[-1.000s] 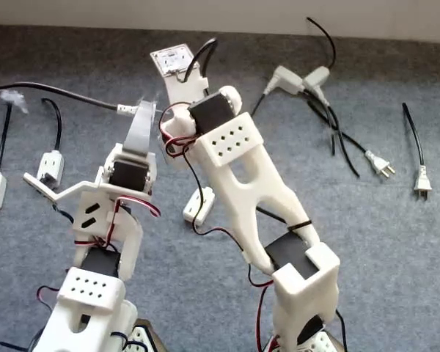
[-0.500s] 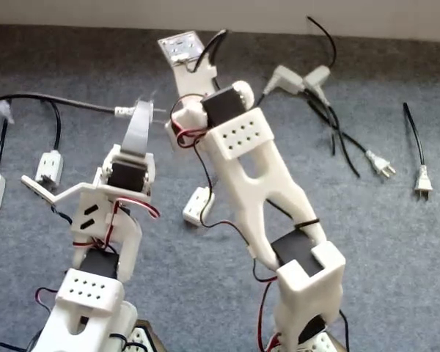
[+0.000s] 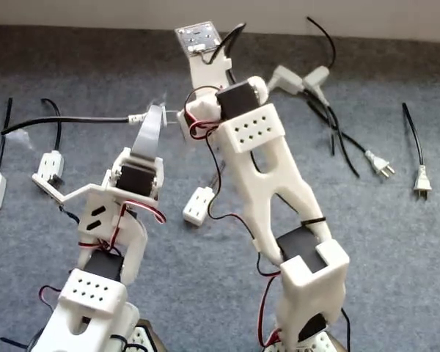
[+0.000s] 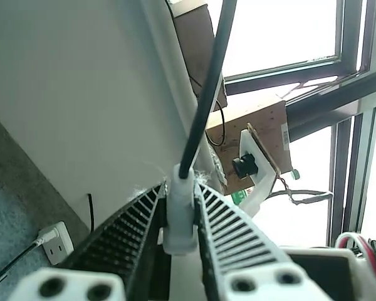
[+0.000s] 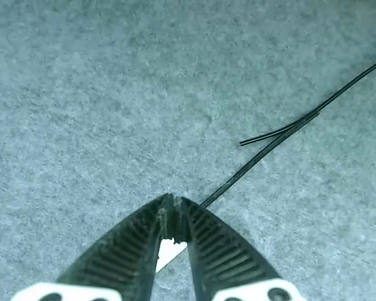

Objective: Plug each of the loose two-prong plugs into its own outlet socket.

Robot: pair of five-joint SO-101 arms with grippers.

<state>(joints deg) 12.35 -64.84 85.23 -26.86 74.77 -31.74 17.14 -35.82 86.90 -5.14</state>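
Two white robot arms work over a grey carpet (image 3: pixel 396 249) strewn with cords. The left end effector (image 3: pixel 157 114) is clamped tight on a white plug (image 4: pixel 178 216) near 11 o'clock of centre. The right end effector (image 5: pixel 170 200) has its tips drawn together, with a white sliver between the ribs too slight to identify. An outlet socket (image 3: pixel 199 205) lies between the arms, and loose plugs (image 3: pixel 383 167) lie at 3 o'clock. Seating the held plug likely needs its prongs squared to the slots and slack in its black cord (image 3: pixel 66 119). The left wrist view details the grip, while the high view lays out the sockets.
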